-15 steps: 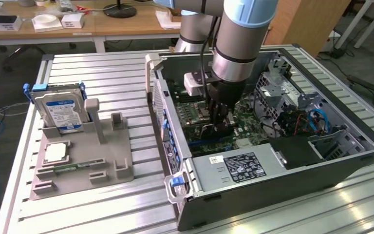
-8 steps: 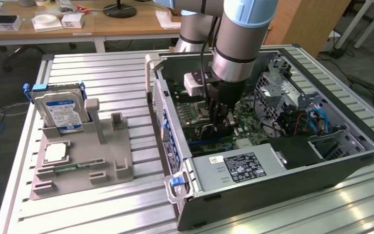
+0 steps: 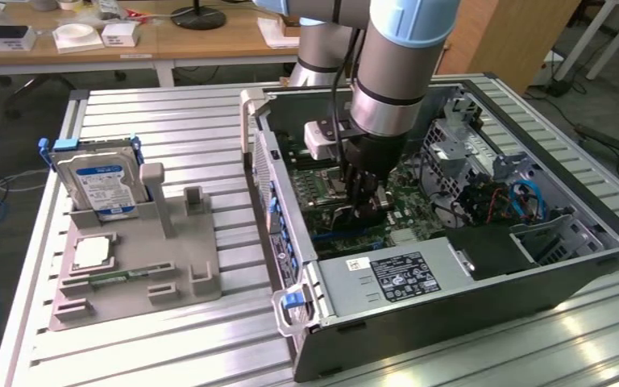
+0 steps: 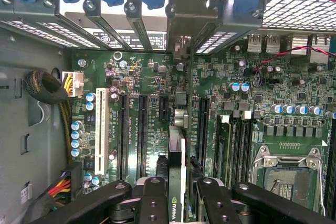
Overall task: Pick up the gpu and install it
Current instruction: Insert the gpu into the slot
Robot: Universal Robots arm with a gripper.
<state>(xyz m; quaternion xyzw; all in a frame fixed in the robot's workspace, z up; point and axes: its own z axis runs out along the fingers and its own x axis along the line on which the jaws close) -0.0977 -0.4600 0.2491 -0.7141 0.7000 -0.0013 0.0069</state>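
- Silver metal slats make up the big surface, and wooden desks stand behind it at 12 o'clock.
- An open computer case lies on the surface at about 3 o'clock in the exterior view. It is the biggest thing here.
- Next biggest is the robot arm. It reaches straight down into the middle of the case.
- A green motherboard covers the bottom of the case. It has long black slots and an empty chip socket.
- A grey tray sits on the surface at 9 o'clock from the case.
- A hard drive stands in the tray with a small square chip lying just in front of it.
- The tool is closed on the gpu. Its black fingers pinch the card from both sides.
- The gpu is a thin dark card. It stands on its edge, just above the slots, with its metal end near the back wall of the case.
- I think the gpu is light and stiff, but easy to break. Its flat sides near the top edge look like the best place to hold it.
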